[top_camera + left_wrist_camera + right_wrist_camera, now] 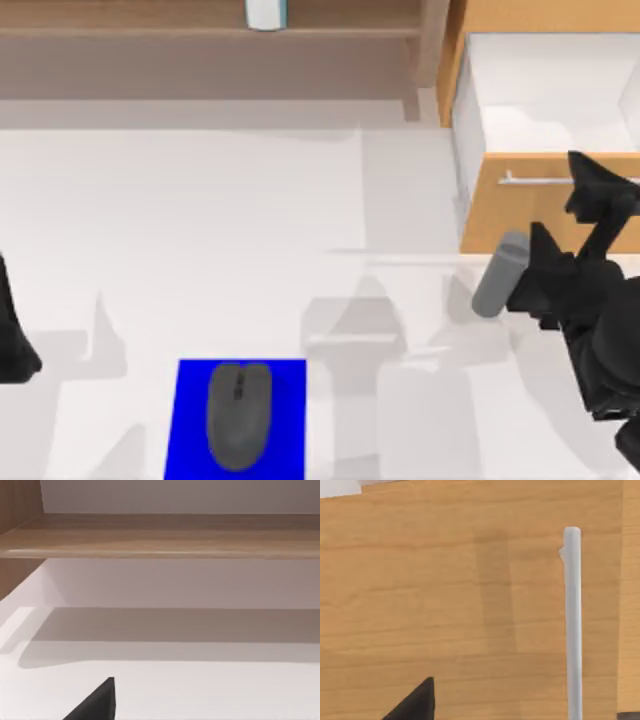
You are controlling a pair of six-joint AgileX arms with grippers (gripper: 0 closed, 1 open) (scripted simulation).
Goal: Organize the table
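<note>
The white table (200, 220) holds a blue mat (190, 420) at its front edge, with a dark grey mouse (238, 415) lying on it. On the right, my right gripper (585, 185) is close against the wooden drawer front (445, 605), beside its silver bar handle (572, 630). One black fingertip (417, 702) shows there, with nothing on it. A light grey cylinder (500, 272) sits tilted right beside the right arm; whether anything holds it is unclear. My left arm (12, 335) is parked at the left edge.
The light-wood cabinet (545, 210) at the right has its drawer pulled out, its white inside (545, 90) bare. A wooden shelf (200, 30) runs along the back with a white and blue object (265, 12) on it. The left wrist view faces that shelf (160, 540).
</note>
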